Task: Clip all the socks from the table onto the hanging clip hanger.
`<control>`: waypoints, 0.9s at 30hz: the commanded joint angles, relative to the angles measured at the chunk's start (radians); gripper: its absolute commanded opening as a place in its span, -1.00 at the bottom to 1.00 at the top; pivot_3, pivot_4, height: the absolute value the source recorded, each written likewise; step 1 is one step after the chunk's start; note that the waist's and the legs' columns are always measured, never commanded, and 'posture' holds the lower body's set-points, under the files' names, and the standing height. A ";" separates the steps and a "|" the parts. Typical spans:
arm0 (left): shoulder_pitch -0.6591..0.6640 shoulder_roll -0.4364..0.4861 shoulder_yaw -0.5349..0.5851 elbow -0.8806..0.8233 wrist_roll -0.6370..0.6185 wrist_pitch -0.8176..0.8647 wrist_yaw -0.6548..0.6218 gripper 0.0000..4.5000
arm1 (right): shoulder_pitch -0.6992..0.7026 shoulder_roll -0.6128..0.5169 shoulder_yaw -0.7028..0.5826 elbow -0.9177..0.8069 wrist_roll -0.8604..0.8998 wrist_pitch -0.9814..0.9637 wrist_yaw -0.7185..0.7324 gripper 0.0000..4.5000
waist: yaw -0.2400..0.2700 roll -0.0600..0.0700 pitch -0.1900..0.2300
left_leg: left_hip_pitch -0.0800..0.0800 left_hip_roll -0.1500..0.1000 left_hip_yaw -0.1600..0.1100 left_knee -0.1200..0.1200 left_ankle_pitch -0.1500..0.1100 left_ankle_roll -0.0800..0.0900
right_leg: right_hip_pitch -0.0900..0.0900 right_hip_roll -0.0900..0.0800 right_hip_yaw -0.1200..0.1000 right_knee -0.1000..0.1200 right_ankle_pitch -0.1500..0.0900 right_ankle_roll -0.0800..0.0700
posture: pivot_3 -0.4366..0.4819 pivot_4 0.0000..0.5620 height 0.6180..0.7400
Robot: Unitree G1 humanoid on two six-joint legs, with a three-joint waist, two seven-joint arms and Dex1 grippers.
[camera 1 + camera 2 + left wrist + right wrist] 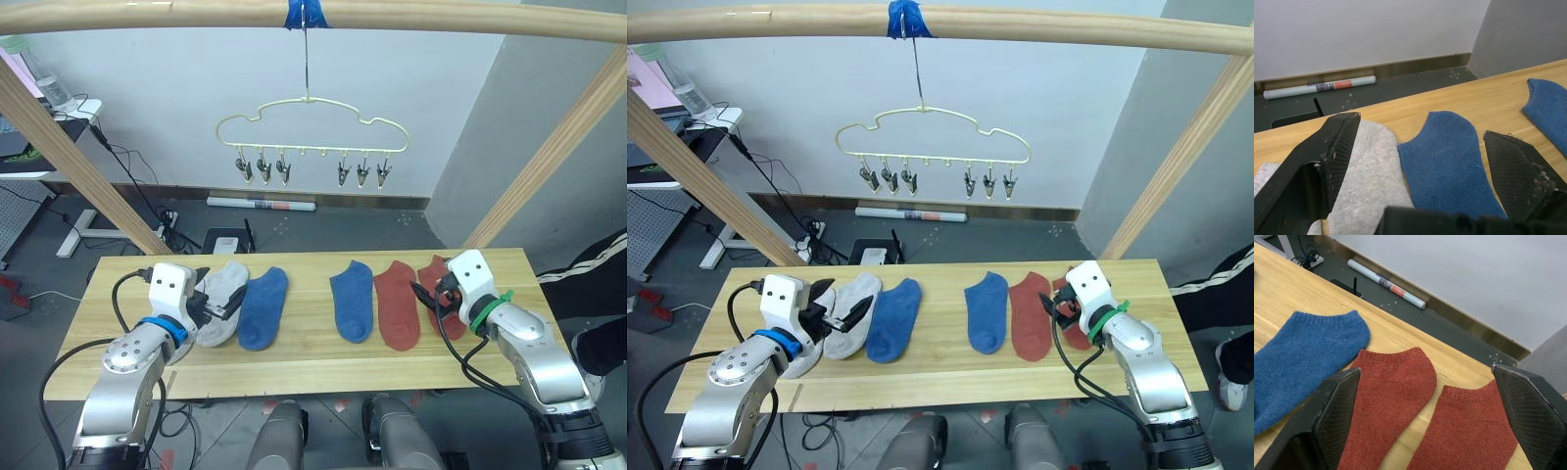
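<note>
Pale wooden table with visible plank grain, carrying a row of ankle socks laid flat side by side. From the robot's left: a light grey sock, mostly hidden by the left gripper; a second light grey sock; a blue sock just beside it, touching it; a second blue sock set apart across a bare gap; a rust red sock; a second rust red sock at the right.

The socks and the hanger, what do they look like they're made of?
The socks look like soft knit fabric: a fine ribbed weave and a matte, faintly fuzzy surface. The clip hanger seems to be thin cream-coated wire, probably metal; its clips look like dull grey metal.
</note>
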 commanded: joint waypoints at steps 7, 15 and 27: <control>0.000 0.008 0.045 0.014 -0.033 -0.030 -0.028 0.99 | -0.008 -0.015 -0.017 -0.049 0.011 -0.001 0.016 1.00 | 0.000 0.000 0.000 | 0.000 0.000 0.000 0.000 0.000 0.000 | 0.000 0.000 0.000 0.000 0.000 0.000 | 0.15 -0.09 1.00; 0.008 -0.040 0.164 -0.134 -0.157 0.019 0.025 0.99 | -0.046 -0.037 -0.027 -0.170 0.154 0.019 0.156 1.00 | -0.001 0.000 0.019 | -0.001 0.001 0.000 0.000 0.000 0.000 | 0.000 0.000 0.000 -0.002 -0.002 0.003 | 0.11 0.02 1.00; -0.344 -0.088 0.118 -0.109 -0.179 0.144 0.202 0.99 | -0.282 0.012 -0.042 -0.265 0.372 0.161 0.148 1.00 | -0.001 -0.003 0.044 | -0.005 0.001 -0.002 0.007 0.000 0.000 | 0.000 0.002 -0.001 0.000 0.000 0.001 | 0.06 0.07 1.00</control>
